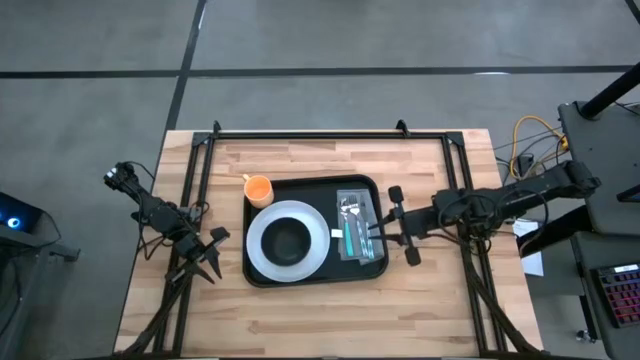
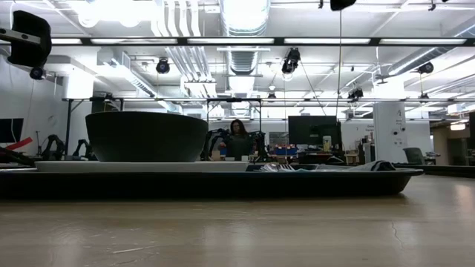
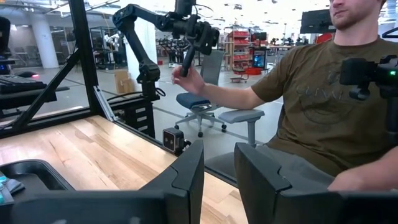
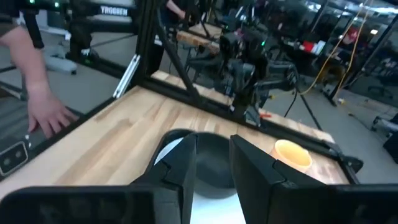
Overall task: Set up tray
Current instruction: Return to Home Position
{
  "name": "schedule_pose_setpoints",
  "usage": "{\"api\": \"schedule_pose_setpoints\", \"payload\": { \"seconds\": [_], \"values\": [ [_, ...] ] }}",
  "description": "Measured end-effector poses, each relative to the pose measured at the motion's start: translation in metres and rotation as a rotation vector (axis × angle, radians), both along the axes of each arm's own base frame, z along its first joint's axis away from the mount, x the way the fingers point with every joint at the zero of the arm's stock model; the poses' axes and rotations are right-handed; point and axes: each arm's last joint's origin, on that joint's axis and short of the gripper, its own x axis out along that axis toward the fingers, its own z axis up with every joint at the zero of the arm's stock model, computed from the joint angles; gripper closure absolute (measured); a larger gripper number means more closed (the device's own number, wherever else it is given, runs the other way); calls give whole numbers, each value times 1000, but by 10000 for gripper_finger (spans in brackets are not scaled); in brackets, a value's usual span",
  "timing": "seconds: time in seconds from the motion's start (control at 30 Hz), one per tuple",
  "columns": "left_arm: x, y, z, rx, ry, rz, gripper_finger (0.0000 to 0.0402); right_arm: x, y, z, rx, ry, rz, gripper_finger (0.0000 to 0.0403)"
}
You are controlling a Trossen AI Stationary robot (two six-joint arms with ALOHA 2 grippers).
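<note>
**Desk:** Where is the tray (image 1: 300,190) placed, and what is carried on it?

**Floor:** It is seen at the middle of the wooden table (image 1: 330,310), between the two arms. A white plate (image 1: 262,255) with a dark bowl (image 1: 288,240) on it is held toward the left arm's side. A gray napkin (image 1: 372,252) with cutlery (image 1: 355,215) is laid toward the right arm's side, and an orange cup (image 1: 258,189) is set at a far corner.

**Desk:** How are the grippers pictured?

**Floor:** The right gripper (image 1: 390,226) is caught high above the tray's edge and the napkin, its fingers parted with nothing between them. The left gripper (image 1: 212,254) is held well apart from the tray, near the table's left edge, fingers likewise spread and empty.

**Desk:** What is judged to be left?

**Floor:** The setting appears finished; only the withdrawal of the arms is thought to remain.

**Desk:** What could be spoiled?

**Floor:** If the right gripper were drawn back low, the napkin could be snagged and the cutlery dragged askew — or the rim clipped and the whole tray shifted. At the gripper's present height, no lift before a retreat would be called for. A person (image 3: 311,81) is seated just beyond the table, and a hand (image 4: 46,115) is shown near the table's edge — a wide swing could be brought too close.
</note>
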Motion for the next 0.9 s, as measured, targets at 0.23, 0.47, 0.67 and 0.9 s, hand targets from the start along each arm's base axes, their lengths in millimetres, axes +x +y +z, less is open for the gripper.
{"api": "schedule_pose_setpoints", "payload": {
  "seconds": [0.23,0.47,0.67,0.9],
  "values": [
    [0,0,0,0,0,0,331,0,0,8,5,-24,0,329],
    [0,0,0,0,0,0,331,0,-1,8,7,-9,-11,335],
    [0,0,0,0,0,0,331,-15,-6,15,93,-39,-37,327],
    [0,0,0,0,0,0,331,-44,-10,-3,112,-102,45,318]
  ]
}}
